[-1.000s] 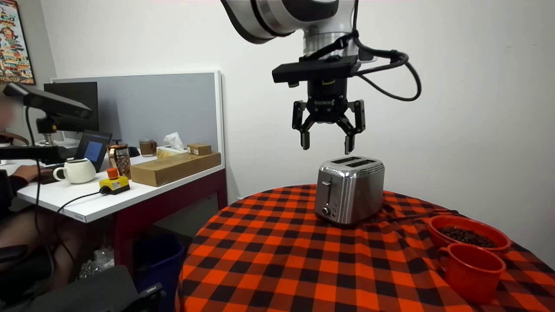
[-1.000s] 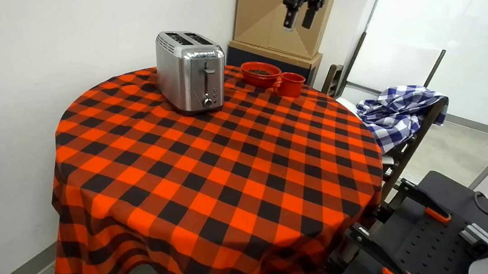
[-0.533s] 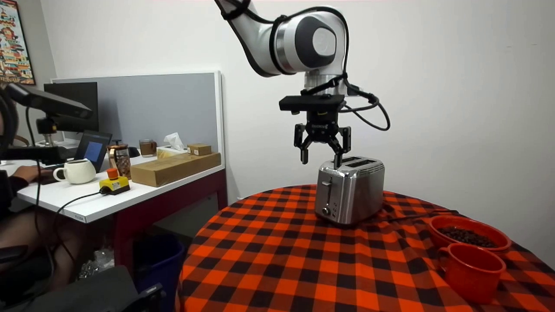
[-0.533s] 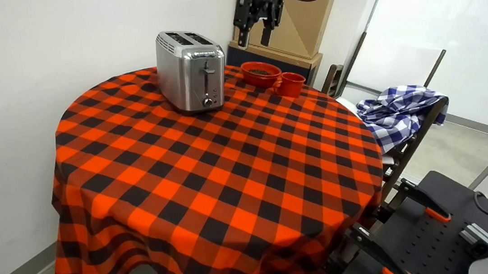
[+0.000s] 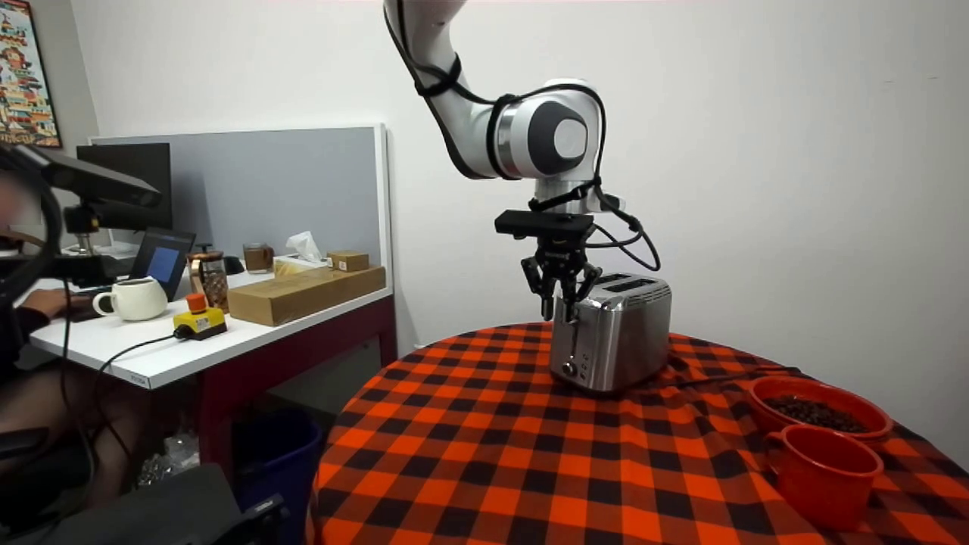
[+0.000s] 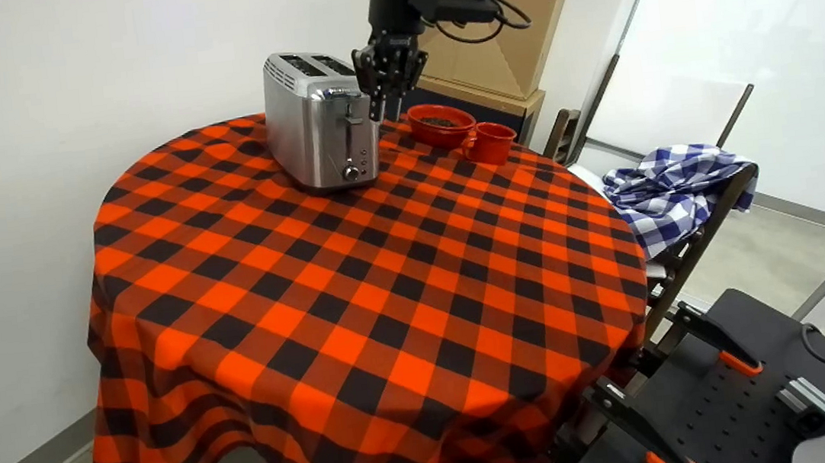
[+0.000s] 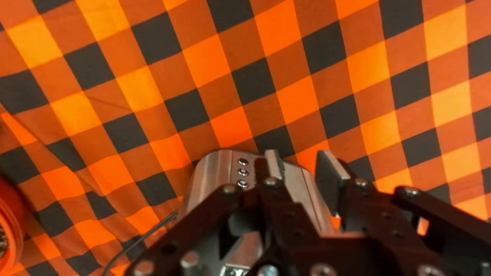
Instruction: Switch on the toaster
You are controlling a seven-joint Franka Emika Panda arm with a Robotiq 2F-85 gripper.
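The silver toaster stands upright on the checkered table, its front with lever and dial facing outward. In both exterior views my gripper points down beside the upper front of the toaster, fingertips near lever height. Its jaws are partway apart, with a gap and nothing held between them. In the wrist view one finger pad overlaps the front of the toaster, and the other lies past its edge. The lever is hidden there, and contact cannot be made out.
A red bowl of dark beans and a red mug stand on the same checkered cloth. A dark cord runs behind the toaster. The wall rises close behind. A person sits at the white desk.
My gripper has come down and across to the front of the toaster, and its jaws have narrowed from wide to partway. The toaster, bowl and mug have not moved.
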